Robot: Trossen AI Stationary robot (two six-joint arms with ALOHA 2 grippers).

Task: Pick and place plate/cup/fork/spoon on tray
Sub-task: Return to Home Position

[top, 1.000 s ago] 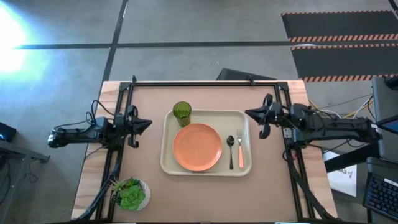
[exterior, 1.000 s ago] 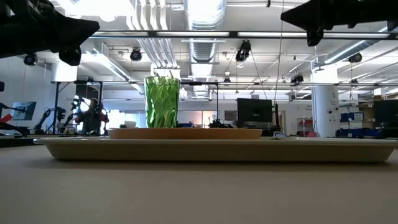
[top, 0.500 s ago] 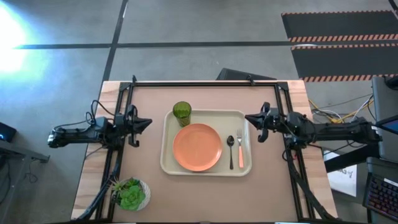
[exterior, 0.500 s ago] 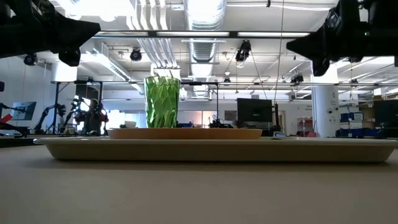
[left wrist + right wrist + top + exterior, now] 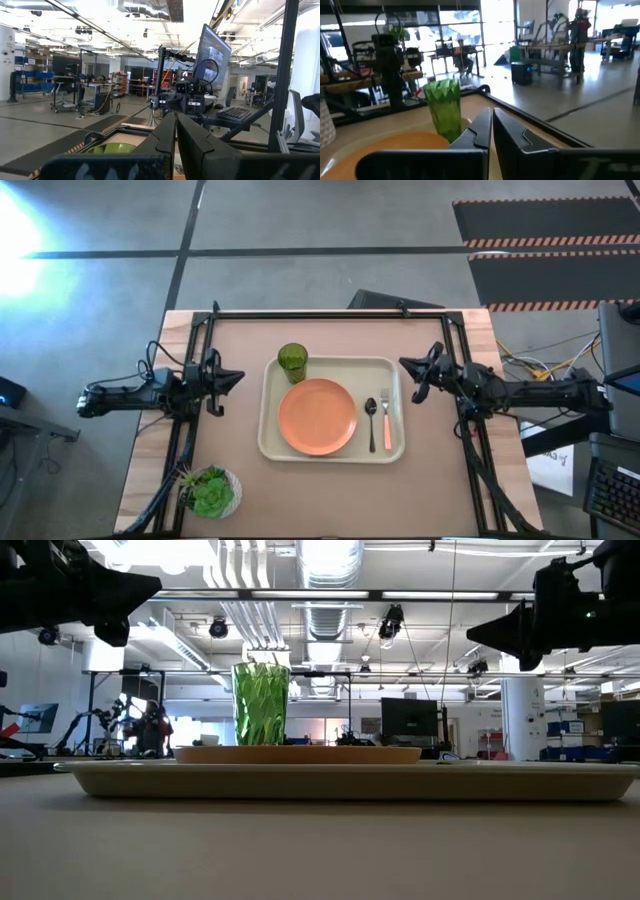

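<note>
Tray [image 5: 272, 442]: plate [image 5: 317, 416], cup [image 5: 292, 361], spoon [image 5: 371, 414], fork [image 5: 386, 420] aboard | task apparently complete | left gripper [image 5: 234, 377], right gripper [image 5: 408, 365]: jaws together, empty, flanking

Right claw [image 5: 491, 131] closed; cup [image 5: 443, 109] beyond, beside plate [image 5: 385, 150].

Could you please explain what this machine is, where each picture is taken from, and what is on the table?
It is a robot with two dark arms at a table. One camera looks straight down, one looks level across the tabletop, and one sits on each wrist. The left gripper and right gripper hover at the sides with their fingers shut, holding nothing. The cream tray carries the orange plate, the green cup at its far left corner, and the spoon and pink-handled fork side by side. A small white bowl of green leaves stands on the table near the left arm.
</note>
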